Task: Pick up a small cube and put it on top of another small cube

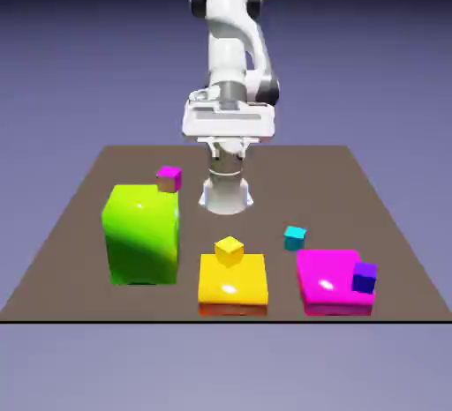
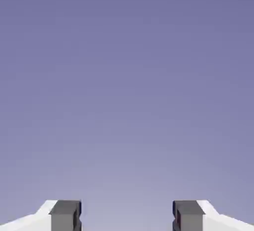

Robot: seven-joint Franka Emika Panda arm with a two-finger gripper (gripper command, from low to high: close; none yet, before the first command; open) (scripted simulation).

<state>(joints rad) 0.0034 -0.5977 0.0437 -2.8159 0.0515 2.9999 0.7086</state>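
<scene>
Claw [image 2: 127, 215] wide, nothing between the tips; my hand view shows only backdrop, so I judge it aimed too level. The arm [image 1: 227, 52] is folded high above its base. The small cyan cube [image 1: 295, 239] sits on the table [image 1: 190, 233], at the claw's five o'clock in the exterior view. I'd pitch the fingers down first, centre over it, square to its faces, then descend slowly.

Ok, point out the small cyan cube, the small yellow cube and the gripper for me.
Small cyan cube [image 1: 294, 239]: exterior view, middle.
Small yellow cube [image 1: 229, 251]: exterior view, middle.
Gripper [image 2: 127, 216]: hand view, midway between the open fingertips.
</scene>
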